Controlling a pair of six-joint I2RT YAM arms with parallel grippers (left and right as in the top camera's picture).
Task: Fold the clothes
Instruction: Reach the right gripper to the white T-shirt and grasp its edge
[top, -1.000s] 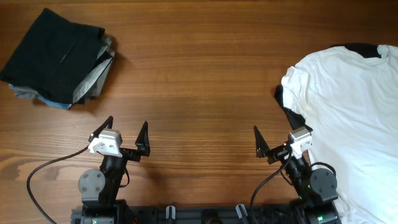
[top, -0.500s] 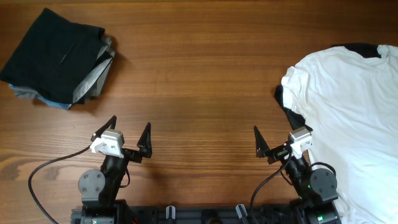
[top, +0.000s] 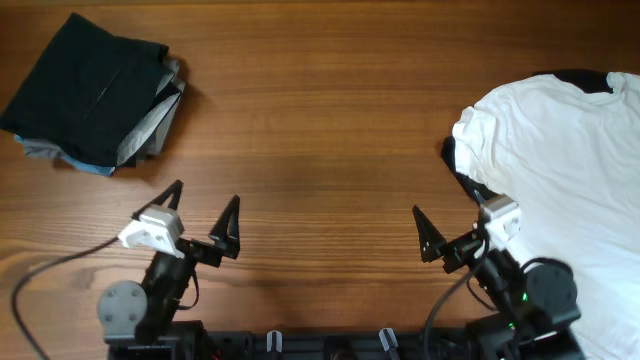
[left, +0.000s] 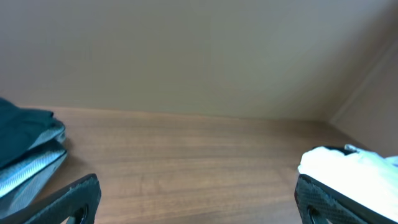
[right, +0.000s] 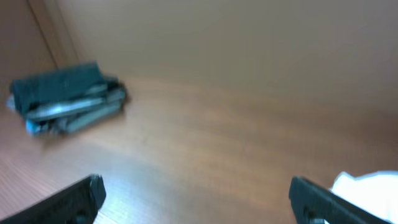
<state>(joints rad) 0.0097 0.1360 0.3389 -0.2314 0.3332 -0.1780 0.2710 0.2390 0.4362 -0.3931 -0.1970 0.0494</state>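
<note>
A large white T-shirt (top: 565, 160) lies crumpled at the right side of the table, with black patches at its left edge and top. It also shows in the left wrist view (left: 348, 171) and as a white corner in the right wrist view (right: 373, 190). My left gripper (top: 203, 205) is open and empty near the front left. My right gripper (top: 450, 218) is open and empty, its right finger beside the shirt's left edge. Both grippers also show open over bare wood in the wrist views: the left (left: 199, 199), the right (right: 196, 193).
A stack of folded black, grey and blue garments (top: 90, 95) lies at the back left of the wooden table (top: 320, 120). It also shows in the left wrist view (left: 25, 149) and the right wrist view (right: 65, 96). A beige wall stands behind the table.
Both arms have begun to move. The left wrist has swung a little to the left, and the right wrist has shifted to the right toward the shirt. Both grippers stay open.
</note>
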